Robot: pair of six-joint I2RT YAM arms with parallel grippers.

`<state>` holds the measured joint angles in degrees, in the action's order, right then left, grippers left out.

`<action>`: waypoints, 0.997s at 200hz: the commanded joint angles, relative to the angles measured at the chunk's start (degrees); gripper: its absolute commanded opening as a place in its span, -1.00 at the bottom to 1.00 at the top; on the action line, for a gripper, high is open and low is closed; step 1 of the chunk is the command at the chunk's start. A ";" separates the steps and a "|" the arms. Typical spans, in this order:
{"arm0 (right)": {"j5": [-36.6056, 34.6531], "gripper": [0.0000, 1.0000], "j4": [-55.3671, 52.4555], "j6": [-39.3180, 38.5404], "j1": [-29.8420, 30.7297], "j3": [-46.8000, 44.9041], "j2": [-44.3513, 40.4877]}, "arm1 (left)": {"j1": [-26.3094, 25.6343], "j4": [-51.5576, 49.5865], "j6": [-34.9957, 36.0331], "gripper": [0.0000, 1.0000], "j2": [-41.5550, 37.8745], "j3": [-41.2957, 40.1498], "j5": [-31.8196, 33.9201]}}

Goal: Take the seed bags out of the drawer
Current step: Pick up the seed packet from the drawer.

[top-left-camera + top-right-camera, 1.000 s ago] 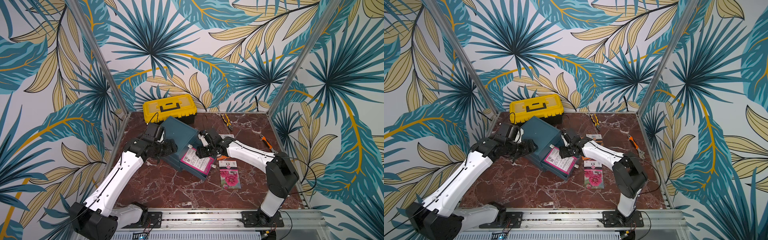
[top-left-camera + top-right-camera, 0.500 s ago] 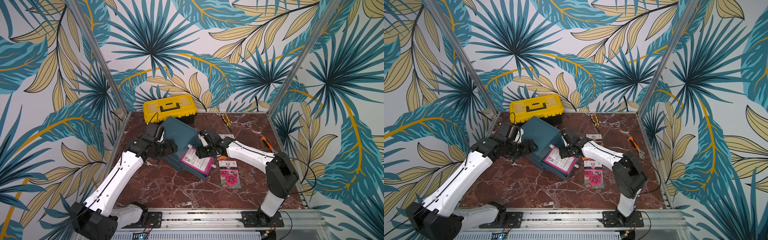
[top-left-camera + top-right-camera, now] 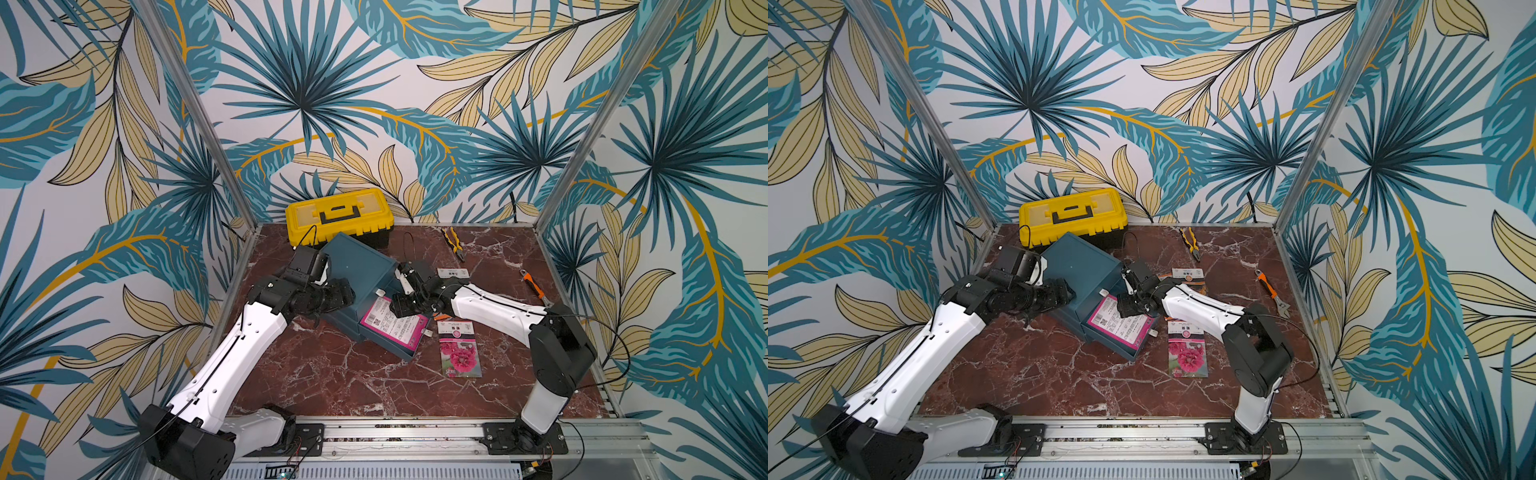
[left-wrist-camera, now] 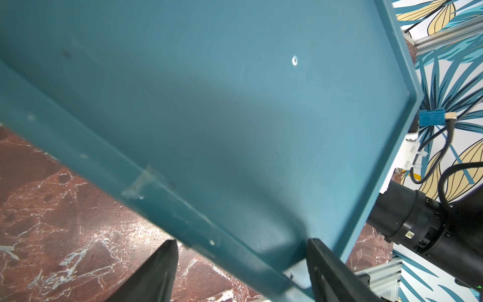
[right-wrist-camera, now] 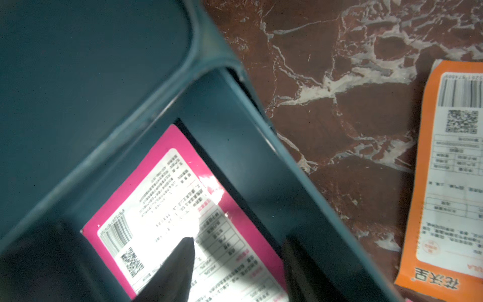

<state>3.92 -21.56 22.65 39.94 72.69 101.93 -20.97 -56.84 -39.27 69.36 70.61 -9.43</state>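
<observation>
- Magenta packet [image 3: 392, 326] is lying flat in the pulled-out drawer [image 3: 409, 354], label side up, reaching back to the mouth of the teal box [image 3: 357, 266].
- Our right pincer [image 3: 400, 306] is hanging over it with fingers spread, pinching nothing. One fingertip [image 5: 180, 261] is sitting over the white label, the other by the drawer's side wall.
- Our left pincer [image 4: 240, 240] is straddling the box's left corner, fingers apart. We cannot tell whether they are pressing it.
- Two more are lying out on the table [image 3: 332, 382]: a pink-flower packet [image 3: 459, 353] just right of the drawer and an orange packet [image 5: 449, 183] farther back.
- We are judging the magenta one light, thin, floppy and slick. Lying flat, it is offering no edge, so we are favouring tipping a short end up against the wall and pinching there.
</observation>
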 commanded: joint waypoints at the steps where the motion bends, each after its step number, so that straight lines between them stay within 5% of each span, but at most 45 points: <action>1: 2.10 0.10 -0.70 2.13 0.94 -2.46 0.18 | -0.17 -2.23 0.84 0.62 -0.72 -0.12 0.65; 114: 5.12 -0.31 0.38 3.87 2.10 -3.80 -1.72 | -0.15 -2.11 0.76 0.62 -0.54 -0.05 0.61; 158: 5.48 -0.30 -0.53 3.35 2.09 -3.80 -3.40 | -0.13 -1.98 0.65 0.63 -0.54 0.01 0.56; 199: 3.16 0.05 -2.93 1.59 2.07 -2.70 -4.55 | -0.14 -1.87 0.64 0.62 -0.41 0.05 0.47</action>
<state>7.75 -21.21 25.45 41.56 70.28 99.42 -20.97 -56.82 -39.29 69.36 70.61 -9.43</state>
